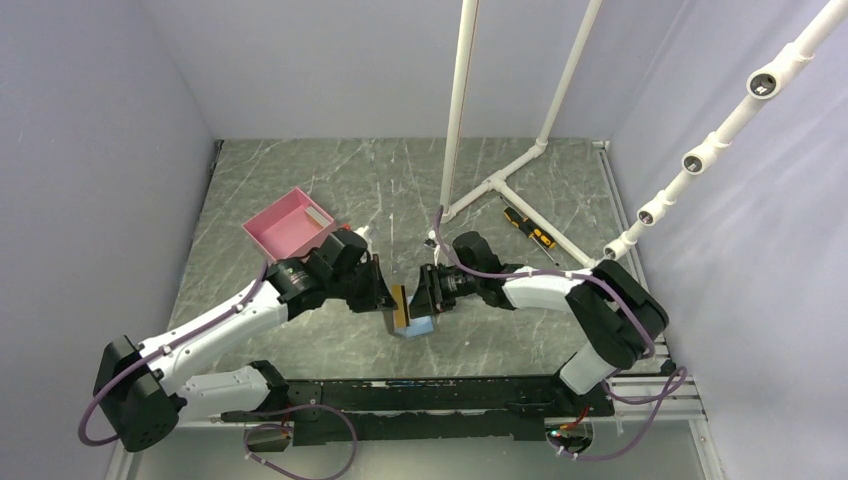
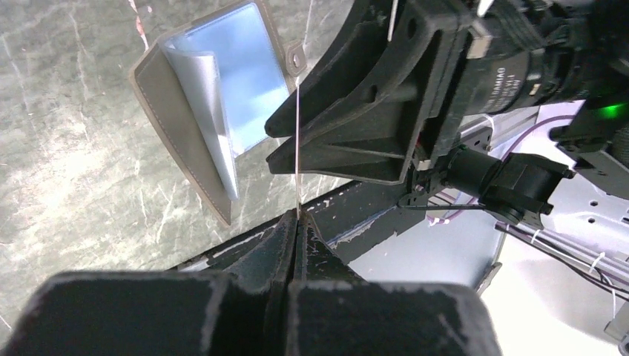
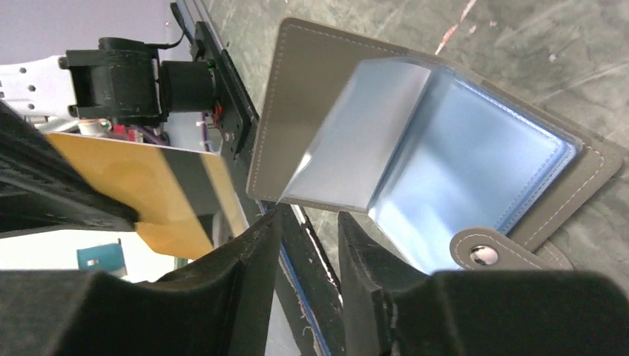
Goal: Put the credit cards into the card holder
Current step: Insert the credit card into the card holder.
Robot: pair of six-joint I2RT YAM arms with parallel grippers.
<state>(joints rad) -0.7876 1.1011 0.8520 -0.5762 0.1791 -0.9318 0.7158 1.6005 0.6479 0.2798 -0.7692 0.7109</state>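
Note:
The grey card holder (image 1: 420, 326) lies open on the marble table between the two arms, its light blue lining up. It also shows in the left wrist view (image 2: 185, 126) and the right wrist view (image 3: 311, 89), with a clear sleeve standing up from its fold. My left gripper (image 1: 392, 298) (image 2: 297, 219) is shut on an orange credit card (image 1: 399, 305), held upright just above the holder. The card shows edge-on in the left wrist view (image 2: 297, 148) and as orange with a dark stripe in the right wrist view (image 3: 141, 182). My right gripper (image 1: 418, 290) (image 3: 308, 219) is open and empty, facing the card, close over the holder. No black cards are in view.
A pink open box (image 1: 290, 225) stands behind the left arm. A yellow-and-black screwdriver (image 1: 528, 228) lies at the back right beside a white pipe frame (image 1: 500, 180). The black base rail (image 1: 430, 395) runs along the near edge.

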